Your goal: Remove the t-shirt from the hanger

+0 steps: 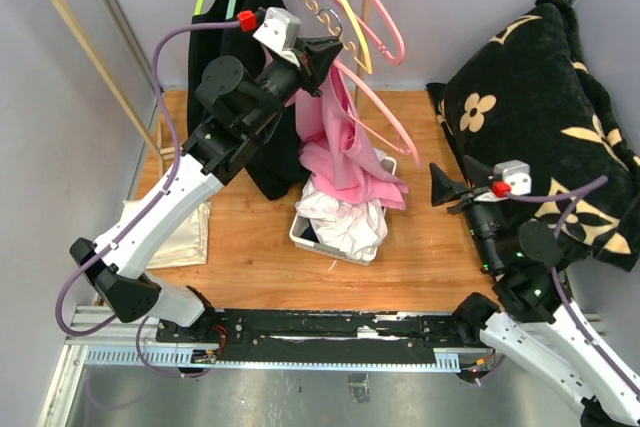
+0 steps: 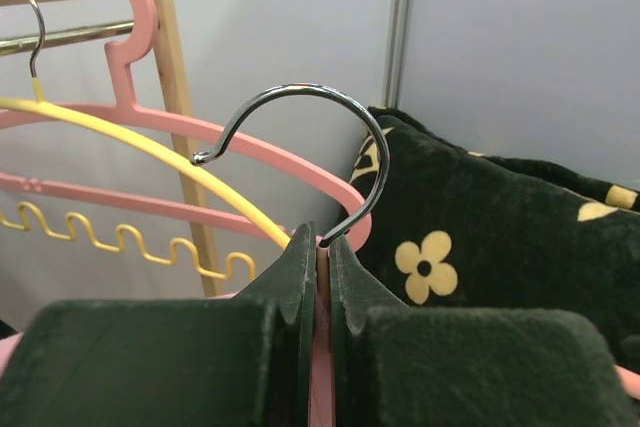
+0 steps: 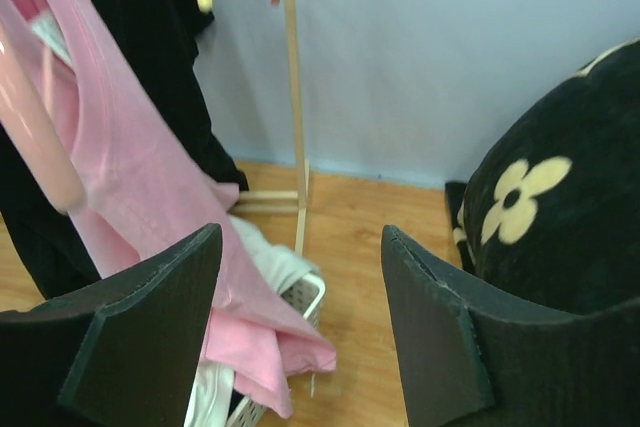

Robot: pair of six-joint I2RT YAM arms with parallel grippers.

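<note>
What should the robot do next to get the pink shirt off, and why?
Probably the open right gripper should reach across and grab the free end of the pink hanger: the pink t-shirt hangs from the hanger pinched by the left gripper, its bottom already in the basket.

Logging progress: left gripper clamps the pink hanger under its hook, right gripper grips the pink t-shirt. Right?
No: the right wrist view shows the right gripper open and empty, apart from the pink t-shirt. The left gripper does clamp the pink hanger.
</note>
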